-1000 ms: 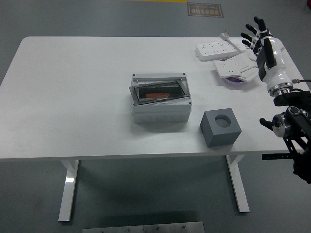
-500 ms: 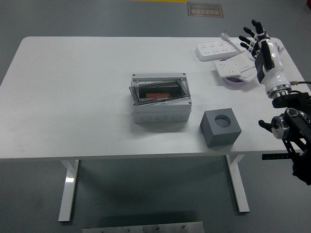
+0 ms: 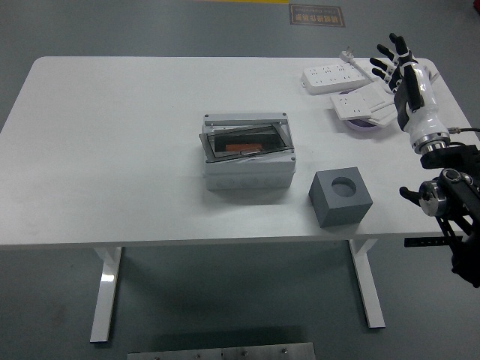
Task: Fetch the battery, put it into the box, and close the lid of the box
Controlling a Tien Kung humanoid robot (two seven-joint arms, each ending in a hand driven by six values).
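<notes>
battery [image 3: 241, 145], an orange-red flat shape, lies inside the pale grey plastic box [image 3: 247, 159] at mid-table, seen through the box's dark transparent lid [image 3: 246, 142], which sits tilted and not fully seated. the right hand [image 3: 394, 58], black-fingered on a glossy white forearm, is spread and holds nothing, raised over the far right corner beside two white power strips [image 3: 337, 76] and a purple disc [image 3: 365, 124]. a matte grey cube with a round hole [image 3: 340, 197] stands near the front edge. smooth white table [image 3: 112, 150]; grey floor [image 3: 225, 300] around it.
</notes>
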